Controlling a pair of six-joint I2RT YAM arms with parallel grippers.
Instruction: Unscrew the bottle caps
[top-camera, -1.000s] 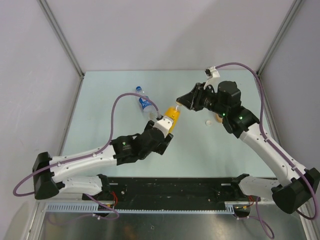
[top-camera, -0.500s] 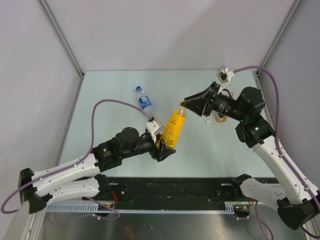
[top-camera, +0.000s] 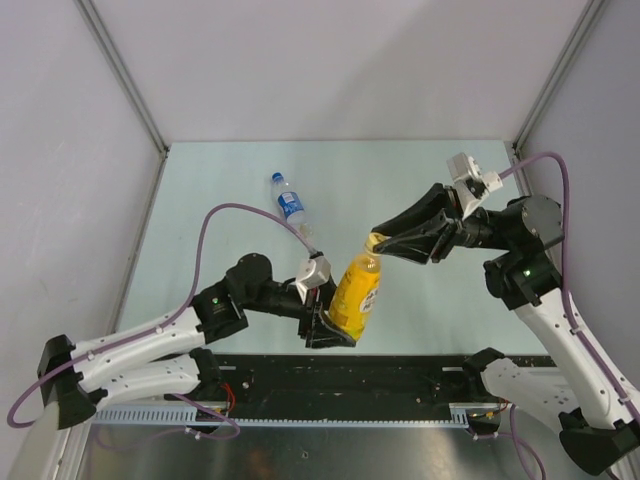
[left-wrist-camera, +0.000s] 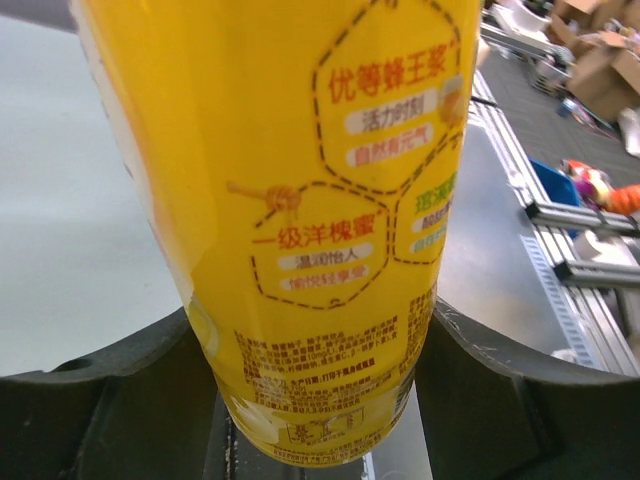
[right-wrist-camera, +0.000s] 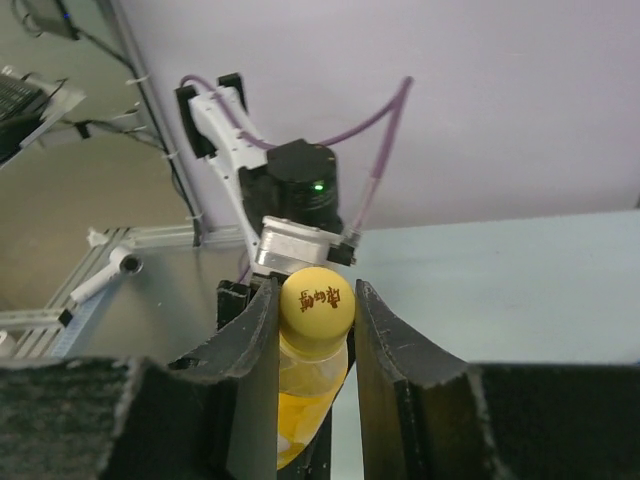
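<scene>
The yellow bottle (top-camera: 357, 292) is held above the table near the front edge, tilted, its cap end up and toward the right. My left gripper (top-camera: 327, 305) is shut on its lower body; in the left wrist view the yellow bottle (left-wrist-camera: 300, 200) fills the frame between the two black fingers (left-wrist-camera: 480, 400). My right gripper (top-camera: 377, 243) is shut on the yellow cap (top-camera: 374, 241). In the right wrist view that cap (right-wrist-camera: 317, 300) sits pinched between both fingers (right-wrist-camera: 385, 340). A clear bottle (top-camera: 291, 208) with a blue label and blue cap (top-camera: 275, 178) lies at the back left.
Grey enclosure walls ring the pale table (top-camera: 200, 200). A black rail (top-camera: 350, 375) and the arm bases run along the near edge. The left arm's purple cable (top-camera: 215, 225) loops above the table, close to the clear bottle.
The left arm has drawn the yellow bottle toward the near edge and tipped it more upright. The right gripper has followed with it, staying on the cap end.
</scene>
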